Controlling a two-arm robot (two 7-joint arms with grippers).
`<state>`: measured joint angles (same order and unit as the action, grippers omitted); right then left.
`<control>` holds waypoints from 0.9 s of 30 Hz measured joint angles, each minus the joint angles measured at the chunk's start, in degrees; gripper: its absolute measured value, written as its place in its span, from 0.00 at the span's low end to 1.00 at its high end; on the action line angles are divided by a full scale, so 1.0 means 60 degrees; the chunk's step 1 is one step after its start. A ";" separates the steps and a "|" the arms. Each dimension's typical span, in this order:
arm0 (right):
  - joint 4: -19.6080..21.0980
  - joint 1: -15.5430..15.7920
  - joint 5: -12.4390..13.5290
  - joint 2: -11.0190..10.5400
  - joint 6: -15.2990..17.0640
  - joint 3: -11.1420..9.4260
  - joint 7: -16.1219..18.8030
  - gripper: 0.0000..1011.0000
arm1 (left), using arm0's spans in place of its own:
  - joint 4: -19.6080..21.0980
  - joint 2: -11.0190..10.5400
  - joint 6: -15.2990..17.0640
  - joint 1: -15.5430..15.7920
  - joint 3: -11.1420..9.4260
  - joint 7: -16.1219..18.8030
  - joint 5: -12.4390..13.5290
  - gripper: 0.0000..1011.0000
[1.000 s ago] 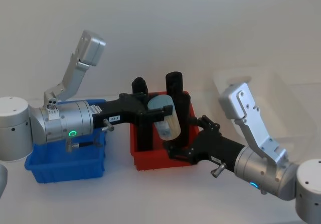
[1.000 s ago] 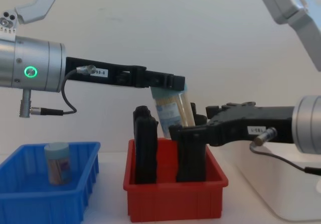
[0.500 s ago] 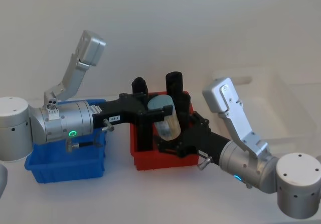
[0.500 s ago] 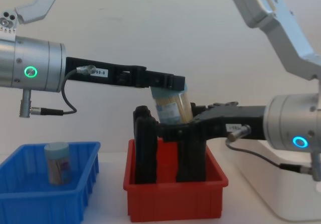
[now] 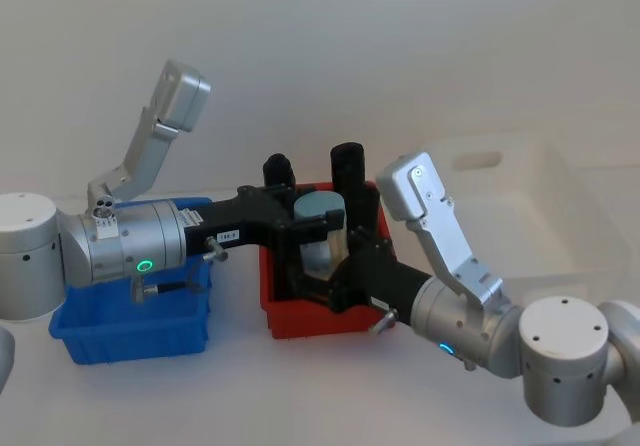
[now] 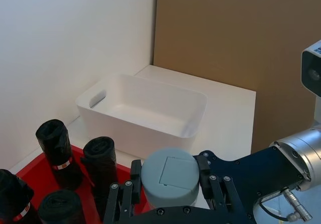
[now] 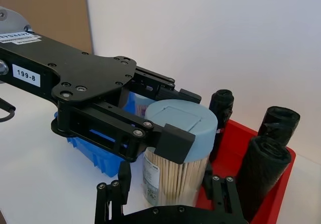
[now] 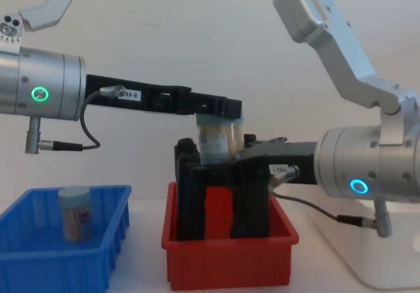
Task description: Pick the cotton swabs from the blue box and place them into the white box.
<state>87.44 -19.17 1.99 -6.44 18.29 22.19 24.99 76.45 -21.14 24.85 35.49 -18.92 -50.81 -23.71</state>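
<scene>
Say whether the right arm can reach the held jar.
Likely yes: the left gripper grips the cotton swab jar by its lid; the right gripper straddles its bare body, fingers open.

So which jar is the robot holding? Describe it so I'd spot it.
Find the red bin in the middle. Above it the left gripper pinches a clear jar of cotton swabs by its pale teal lid, the open right gripper flanking its base. Unlike the twin jar standing in the blue box and the black rolls, it hangs in mid-air.
</scene>
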 joint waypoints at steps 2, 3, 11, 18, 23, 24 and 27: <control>-0.0059 -0.0034 0.0005 0.0036 0.0003 0.0023 0.0003 0.79 | 0.0000 0.0000 0.0000 0.0000 0.0000 0.0000 0.0000 0.66; -0.0059 -0.0034 0.0005 0.0036 0.0003 0.0023 0.0003 0.79 | 0.0000 0.0000 0.0000 0.0000 0.0000 0.0000 -0.0001 0.66; -0.0135 -0.0078 0.0007 0.0102 0.0043 0.0094 -0.0074 0.66 | 0.0000 0.0002 0.0000 0.0000 -0.0002 0.0000 -0.0002 0.78; -0.0112 -0.0057 -0.0035 0.0103 0.0097 0.0118 -0.0251 0.65 | 0.0000 0.0001 0.0000 0.0000 -0.0001 0.0000 -0.0002 0.97; -0.0029 -0.0004 -0.0071 0.0084 0.0155 0.0125 -0.0429 0.65 | 0.0000 0.0001 0.0000 0.0000 0.0000 -0.0001 -0.0001 0.99; 0.0004 0.0016 -0.0081 0.0073 0.0179 0.0125 -0.0499 0.65 | 0.0000 0.0000 0.0000 0.0000 0.0000 0.0000 -0.0001 0.99; 0.0087 0.0071 -0.0109 0.0046 0.0238 0.0123 -0.0679 0.65 | 0.0000 0.0000 0.0000 0.0000 0.0000 0.0000 -0.0001 0.99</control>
<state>87.96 -18.74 1.33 -6.16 19.72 22.93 20.92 76.45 -21.14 24.85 35.49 -18.92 -50.81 -23.71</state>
